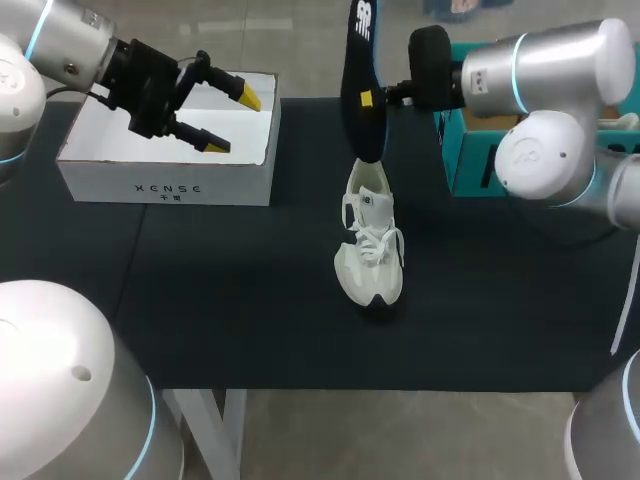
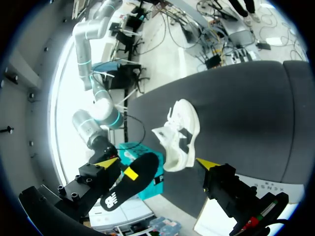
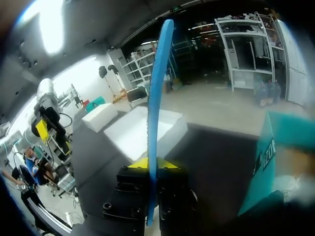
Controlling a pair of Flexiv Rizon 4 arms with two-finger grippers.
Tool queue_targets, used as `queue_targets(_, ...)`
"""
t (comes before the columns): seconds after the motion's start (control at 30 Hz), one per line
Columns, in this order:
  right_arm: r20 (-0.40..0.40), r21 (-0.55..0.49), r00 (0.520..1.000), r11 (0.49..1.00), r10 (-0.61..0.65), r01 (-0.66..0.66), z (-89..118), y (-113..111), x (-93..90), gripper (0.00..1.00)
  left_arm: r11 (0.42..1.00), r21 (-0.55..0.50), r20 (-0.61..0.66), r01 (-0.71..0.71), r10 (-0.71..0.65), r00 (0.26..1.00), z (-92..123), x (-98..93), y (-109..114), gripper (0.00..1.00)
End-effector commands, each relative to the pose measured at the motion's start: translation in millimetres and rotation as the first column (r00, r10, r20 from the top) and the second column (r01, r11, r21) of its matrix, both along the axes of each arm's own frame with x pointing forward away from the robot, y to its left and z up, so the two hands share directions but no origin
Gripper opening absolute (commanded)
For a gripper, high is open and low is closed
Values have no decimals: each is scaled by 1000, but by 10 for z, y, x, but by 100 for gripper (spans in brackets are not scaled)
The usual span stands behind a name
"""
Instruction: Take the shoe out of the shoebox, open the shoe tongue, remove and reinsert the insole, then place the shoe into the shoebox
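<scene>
One insole (image 1: 356,60) in right end effector (image 1: 371,98)

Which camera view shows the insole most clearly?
The left wrist view: the insole shows its broad dark face nearly whole. The head view shows it hanging over the shoe, held by the right gripper, its top cut off. The right wrist view shows only its thin edge.

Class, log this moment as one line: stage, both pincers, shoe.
stage: insole out | right pincer: shut on insole, above shoe | left pincer: open, over white box | shoe: on table
</scene>
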State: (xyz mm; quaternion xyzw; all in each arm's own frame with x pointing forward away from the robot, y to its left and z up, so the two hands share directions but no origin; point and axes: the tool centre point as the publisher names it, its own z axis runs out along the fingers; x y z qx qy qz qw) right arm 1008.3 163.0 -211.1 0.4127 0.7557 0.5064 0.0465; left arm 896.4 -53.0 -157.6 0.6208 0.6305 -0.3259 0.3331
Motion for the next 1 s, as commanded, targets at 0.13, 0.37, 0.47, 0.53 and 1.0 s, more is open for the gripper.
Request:
queue_targets(0.13, -8, 17, 991, 991, 131, -130, -54, 1, 66, 0, 1000, 3, 1, -1, 1, 1000, 4, -6, 3, 100)
queue_targets(0.37, -8, 17, 991, 991, 131, -130, -54, 1, 66, 0, 1000, 3, 1, -1, 1, 1000, 4, -6, 3, 100)
queue_targets(0.47, 5, 104, 994, 989, 109, -109, -91, 33, 69, 0, 1000, 3, 1, -1, 1, 1000, 4, -6, 3, 100)
queue_targets(0.53, -16, 166, 996, 982, 93, -89, -134, 64, 84, 0, 1000, 3, 1, -1, 1, 1000, 4, -6, 3, 100)
queue_targets(1.0, 38, 303, 994, 947, 100, -107, -283, 112, 124, 0, 1000, 3, 1, -1, 1, 1000, 4, -6, 3, 100)
